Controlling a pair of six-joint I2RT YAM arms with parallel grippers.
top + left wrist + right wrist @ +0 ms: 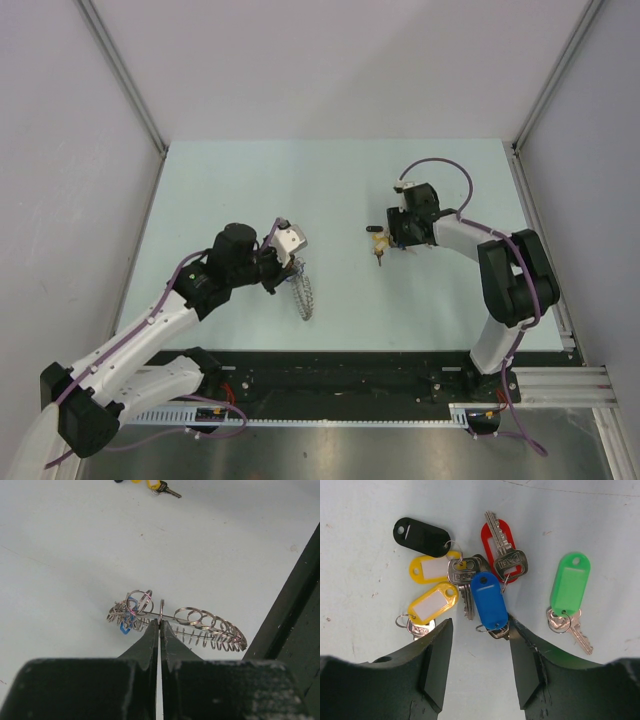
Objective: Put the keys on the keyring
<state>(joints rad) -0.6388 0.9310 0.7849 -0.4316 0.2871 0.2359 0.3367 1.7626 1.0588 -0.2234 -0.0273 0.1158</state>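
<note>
Low in the left wrist view, the left gripper point(160, 628) is clamped tight on the keyring point(200, 620), where one blue tag point(125, 628) appears to be threaded already. Most of the job remains. In the right wrist view, six tagged keys point(465, 575) lie loose mid-frame. The blue key point(489, 600) sits just ahead of the right gripper point(479, 630), whose jaws stand apart, empty.

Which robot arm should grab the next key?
Probably right. The right gripper is open over the keys, jaws flanking the blue tag. The left gripper is shut on the keyring.
</note>
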